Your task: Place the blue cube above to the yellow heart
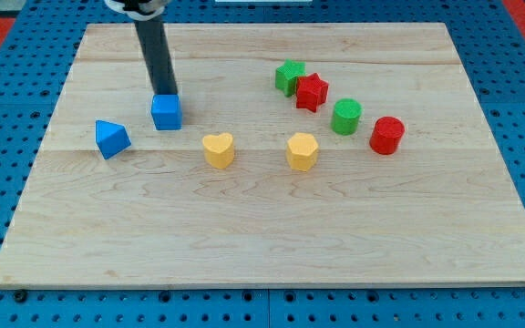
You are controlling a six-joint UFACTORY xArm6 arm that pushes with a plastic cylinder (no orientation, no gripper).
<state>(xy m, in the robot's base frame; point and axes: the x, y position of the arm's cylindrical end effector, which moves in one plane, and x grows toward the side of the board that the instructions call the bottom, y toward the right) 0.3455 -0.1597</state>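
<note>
in the upper left of the frame, our tip (165, 95) touches the top edge of the blue cube (166, 112), which sits up and to the left of the yellow heart (218, 149) on the worktop (262, 246). we have no fingers, only the rod.

straight dark rod (156, 59), pale collar on top

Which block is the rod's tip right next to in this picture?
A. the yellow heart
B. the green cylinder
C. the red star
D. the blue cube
D: my tip sits at the top edge of the blue cube, on the side toward the view's top, while the yellow heart lies below and to the view's right of the cube, and the red star and green cylinder are far off to the view's right.
</note>
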